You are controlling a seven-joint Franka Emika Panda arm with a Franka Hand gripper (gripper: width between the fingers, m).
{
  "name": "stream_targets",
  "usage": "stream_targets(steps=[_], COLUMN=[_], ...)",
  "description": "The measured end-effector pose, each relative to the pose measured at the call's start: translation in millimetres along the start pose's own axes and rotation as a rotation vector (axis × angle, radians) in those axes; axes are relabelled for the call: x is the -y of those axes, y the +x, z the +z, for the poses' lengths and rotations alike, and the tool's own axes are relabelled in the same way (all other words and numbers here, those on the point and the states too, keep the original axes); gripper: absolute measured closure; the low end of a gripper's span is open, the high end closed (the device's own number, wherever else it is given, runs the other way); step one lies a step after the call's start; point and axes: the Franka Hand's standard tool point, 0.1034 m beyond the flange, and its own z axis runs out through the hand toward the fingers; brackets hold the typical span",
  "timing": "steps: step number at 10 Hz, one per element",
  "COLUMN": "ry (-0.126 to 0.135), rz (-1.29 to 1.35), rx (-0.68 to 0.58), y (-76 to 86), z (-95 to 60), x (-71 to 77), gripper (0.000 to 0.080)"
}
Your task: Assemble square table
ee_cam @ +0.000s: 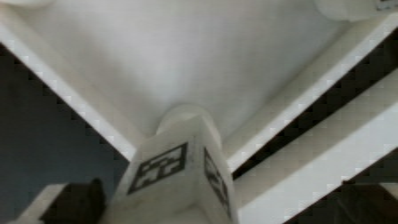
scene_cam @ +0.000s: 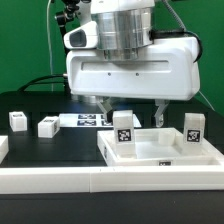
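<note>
Hovers with end effector [scene_cam: 131,110] wide open and empty over upright leg [scene_cam: 123,127] on slab [scene_cam: 140,152], probably lined up to grip and screw it tight.

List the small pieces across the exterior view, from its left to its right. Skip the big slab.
first small leg → second small leg → marker board → middle tagged leg → rightmost tagged leg

Robotics lab, robot arm [scene_cam: 130,70], black table [scene_cam: 55,150], green backdrop [scene_cam: 20,40], marker board [scene_cam: 88,120], tagged legs [scene_cam: 18,121]
</note>
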Motion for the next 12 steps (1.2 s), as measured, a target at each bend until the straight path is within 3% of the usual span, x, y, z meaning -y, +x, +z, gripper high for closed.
stream_targets(steps=[7, 9, 10, 11, 12], ry=[0.0, 0.0, -0.001, -0.002, -0.002], rz=[-0.448, -0.49, -0.488, -0.484, -0.482], rx=[-0.001, -0.001, -0.003, -0.004, -0.004], y=[2.2, 2.3, 3.2, 4.5, 4.6], z=[-0.5, -0.5, -1.0, -1.3, -1.3], x=[-3.8, -4.0, -4.8, -6.9, -7.2], gripper=[0.015, 0.0402, 0.0402, 0.0499, 0.0499])
